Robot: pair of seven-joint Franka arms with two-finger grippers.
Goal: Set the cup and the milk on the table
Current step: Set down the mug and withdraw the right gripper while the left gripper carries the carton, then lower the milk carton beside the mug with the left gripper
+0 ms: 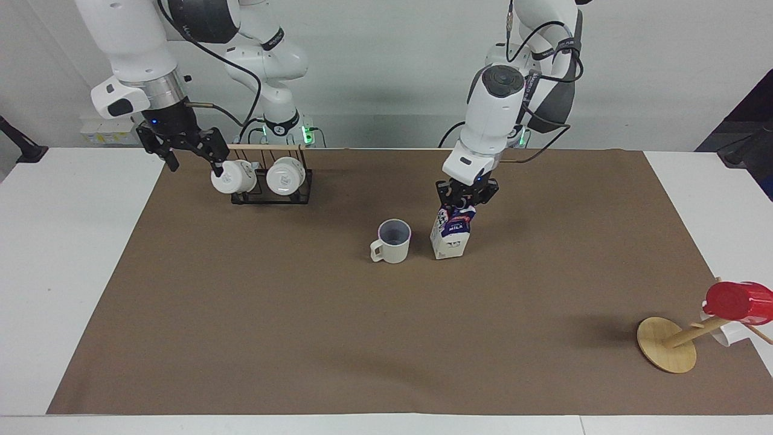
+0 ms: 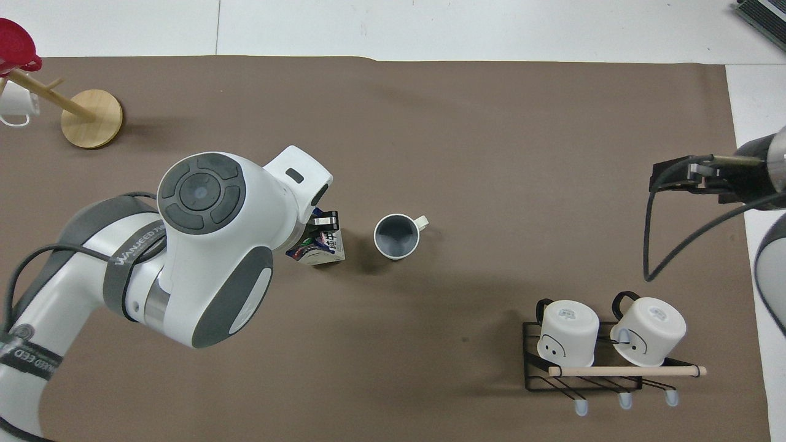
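Left gripper (image 1: 462,207) pinches the gabled top of the milk (image 1: 450,234), which stands on the worktop's (image 1: 72,241) brown mat (image 1: 302,326) just beside the cup (image 1: 393,240). Right gripper (image 1: 192,156), fingers spread, hangs by the mug rack (image 1: 272,192), holding nothing.

rack (image 1: 270,196) (two mugs (image 1: 258,176)), red cup (image 1: 738,300)

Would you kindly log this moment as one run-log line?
left claw: shut on milk, carton on mat beside cup | right claw: open, empty, raised by mug rack | cup: upright on mat
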